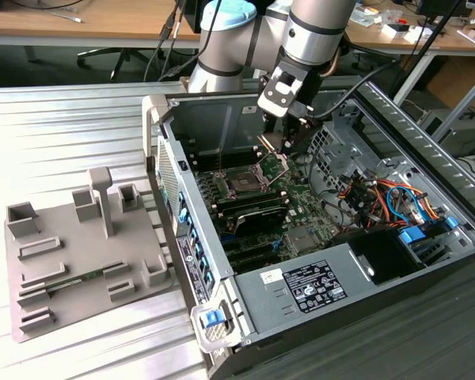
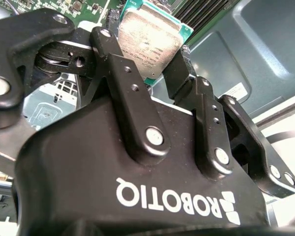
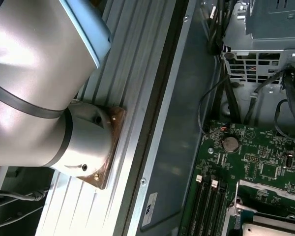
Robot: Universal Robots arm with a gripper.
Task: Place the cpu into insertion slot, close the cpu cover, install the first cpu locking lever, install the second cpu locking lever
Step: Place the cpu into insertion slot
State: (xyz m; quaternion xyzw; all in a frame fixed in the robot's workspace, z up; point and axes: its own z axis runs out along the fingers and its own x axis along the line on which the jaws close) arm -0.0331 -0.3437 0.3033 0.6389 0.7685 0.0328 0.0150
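In the second wrist view my gripper [image 2: 145,51] is shut on the cpu [image 2: 151,37], a small square chip with a silvery-grey top, pinched at its edges between the two black fingers. In the exterior view the gripper [image 1: 287,146] hangs inside the open computer case, just above and to the exterior view's right of the insertion slot [image 1: 244,184]. The slot is a dark square socket with a metal rim on the green board. The cpu cover [image 1: 273,164], a silvery frame, stands tilted open at the slot's far side, right under the fingers.
Black memory slots [image 1: 249,214] lie just in front of the socket. A metal drive cage [image 1: 336,142] and coloured cables [image 1: 380,198] crowd the exterior view's right. The case wall [image 1: 170,182] rises at the left, with a grey fixture plate [image 1: 71,253] outside it. The green board [image 3: 255,157] shows beside the arm base [image 3: 88,142].
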